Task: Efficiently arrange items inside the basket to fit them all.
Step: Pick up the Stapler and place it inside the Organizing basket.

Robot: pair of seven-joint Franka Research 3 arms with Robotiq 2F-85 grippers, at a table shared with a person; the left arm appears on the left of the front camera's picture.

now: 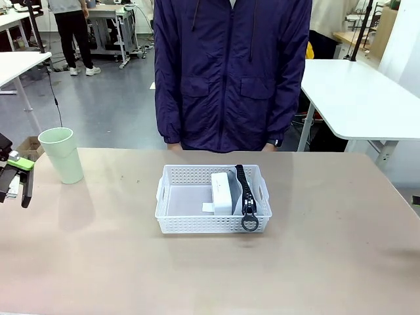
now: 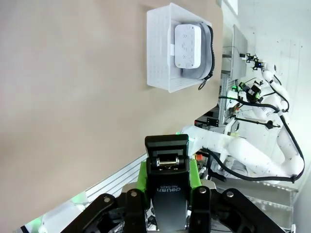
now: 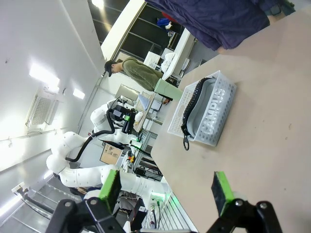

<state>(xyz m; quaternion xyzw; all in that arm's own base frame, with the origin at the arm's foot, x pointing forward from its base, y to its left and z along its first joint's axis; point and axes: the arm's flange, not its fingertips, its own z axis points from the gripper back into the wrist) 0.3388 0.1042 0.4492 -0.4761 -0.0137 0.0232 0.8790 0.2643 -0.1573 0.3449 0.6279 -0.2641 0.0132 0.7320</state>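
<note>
The white basket [image 1: 172, 197] stands mid-table. Inside it, the white box [image 1: 222, 192] stands on edge against the grey pouch [image 1: 237, 195], whose black zipper and ring pull hang over the near rim. The pale green cup [image 1: 61, 154] stands upright at the far left of the table. My left gripper [image 1: 18, 184] hovers at the left edge, near the cup, shut on the black stapler [image 2: 167, 194]. The left wrist view shows the basket [image 2: 160, 48] far ahead, with the box [image 2: 187, 46] and pouch [image 2: 209, 48] in it. My right gripper [image 3: 167, 194] is open and holds nothing, well away from the basket [image 3: 214, 114].
A person in a dark purple jacket [image 1: 230, 72] stands at the far edge, right behind the basket. The basket's left half is bare. Bare tabletop [image 1: 328, 249] lies around it. Other white tables stand farther back.
</note>
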